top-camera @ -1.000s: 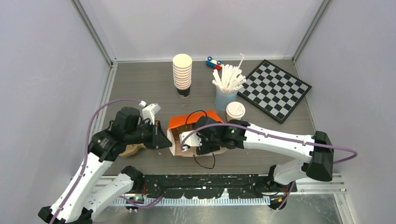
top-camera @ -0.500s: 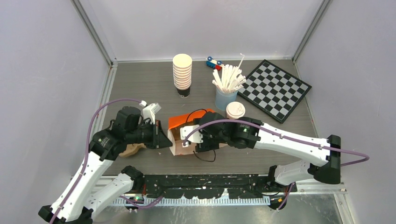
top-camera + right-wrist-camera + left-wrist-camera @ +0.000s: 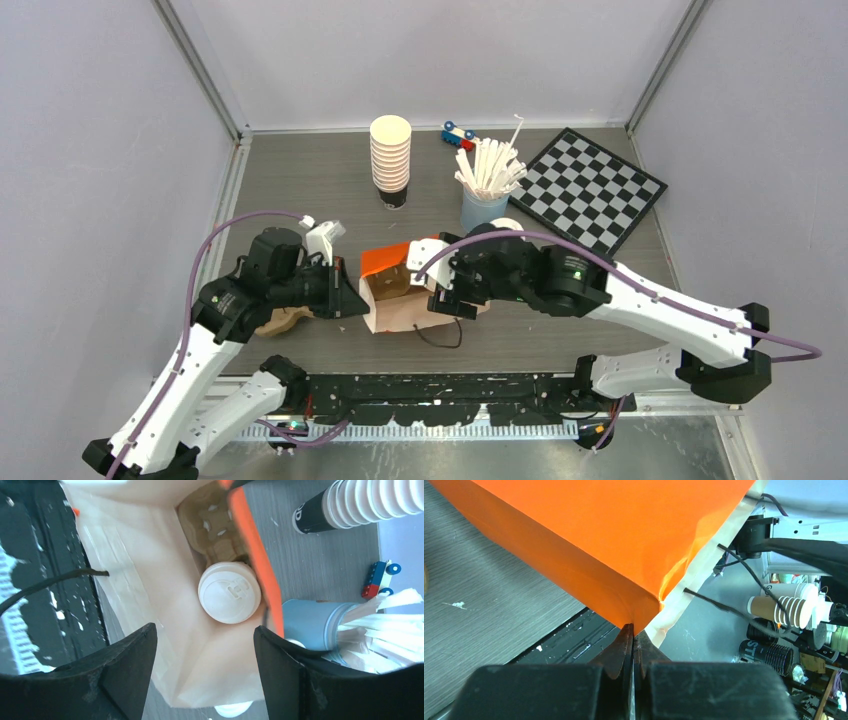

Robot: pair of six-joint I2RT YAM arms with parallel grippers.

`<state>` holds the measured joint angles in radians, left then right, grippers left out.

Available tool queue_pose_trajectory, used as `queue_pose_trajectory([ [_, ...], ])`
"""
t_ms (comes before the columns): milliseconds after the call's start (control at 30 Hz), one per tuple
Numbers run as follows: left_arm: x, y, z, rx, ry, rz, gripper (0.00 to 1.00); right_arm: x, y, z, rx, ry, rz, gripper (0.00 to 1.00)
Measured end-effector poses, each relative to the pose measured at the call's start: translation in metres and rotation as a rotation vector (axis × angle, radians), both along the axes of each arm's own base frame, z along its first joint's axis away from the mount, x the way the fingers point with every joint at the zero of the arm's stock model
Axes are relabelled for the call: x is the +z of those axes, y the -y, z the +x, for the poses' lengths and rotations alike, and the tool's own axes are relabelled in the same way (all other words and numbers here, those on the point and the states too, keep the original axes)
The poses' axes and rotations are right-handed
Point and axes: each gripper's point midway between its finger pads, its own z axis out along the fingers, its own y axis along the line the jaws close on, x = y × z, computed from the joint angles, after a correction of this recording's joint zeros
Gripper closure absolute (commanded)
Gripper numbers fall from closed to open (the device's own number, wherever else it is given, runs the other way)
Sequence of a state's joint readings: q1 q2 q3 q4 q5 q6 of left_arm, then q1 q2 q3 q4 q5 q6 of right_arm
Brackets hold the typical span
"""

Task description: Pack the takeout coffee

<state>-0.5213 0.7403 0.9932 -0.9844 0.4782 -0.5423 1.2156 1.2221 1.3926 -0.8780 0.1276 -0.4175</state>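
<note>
An orange paper bag (image 3: 385, 262) stands open at the table's middle. One takeout coffee (image 3: 229, 592), a white lidded cup, stands inside it on a brown cardboard carrier (image 3: 207, 522). My right gripper (image 3: 204, 630) is open and empty above the bag's mouth, apart from that cup; it also shows in the top view (image 3: 445, 290). The second takeout coffee (image 3: 505, 223) stands outside the bag by the blue cup, mostly hidden by my right arm. My left gripper (image 3: 633, 635) is shut on the bag's edge (image 3: 644, 605), left of the bag in the top view (image 3: 345, 300).
A tall stack of cream cups (image 3: 390, 150) and a light-blue cup of white sticks (image 3: 483, 205) stand behind the bag. A chessboard (image 3: 590, 190) lies at the back right, with a small toy (image 3: 458, 133) to its left. A brown object (image 3: 285, 322) lies under my left arm.
My right gripper has drawn up and to the right out of the bag, open, leaving the lidded cup inside. The left gripper keeps its hold on the bag.
</note>
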Motion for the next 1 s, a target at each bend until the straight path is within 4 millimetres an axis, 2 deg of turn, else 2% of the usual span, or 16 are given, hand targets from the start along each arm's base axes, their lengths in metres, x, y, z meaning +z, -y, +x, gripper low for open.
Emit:
queue_pose_trajectory([
  [300,-0.001,0.0,0.002,0.004,-0.002,0.007,1.0,0.079,0.02,-0.004,-0.164,-0.027,0.294,0.25],
  [500,-0.002,0.0,0.003,0.003,-0.005,0.011,1.0,0.106,0.036,0.009,-0.312,-0.002,0.429,0.21],
  [633,-0.001,0.0,0.003,0.003,-0.005,0.011,1.0,0.11,0.047,0.024,-0.43,0.016,0.461,0.2],
  [767,0.002,0.001,0.004,0.004,0.0,0.009,1.0,0.108,0.071,0.053,-0.586,0.035,0.474,0.18],
  [867,0.005,0.001,0.006,0.006,0.006,0.009,1.0,0.095,0.096,0.08,-0.723,0.038,0.461,0.16],
  [1000,0.006,0.0,0.005,-0.001,0.009,0.014,1.0,0.063,0.132,0.113,-0.897,0.014,0.443,0.08],
])
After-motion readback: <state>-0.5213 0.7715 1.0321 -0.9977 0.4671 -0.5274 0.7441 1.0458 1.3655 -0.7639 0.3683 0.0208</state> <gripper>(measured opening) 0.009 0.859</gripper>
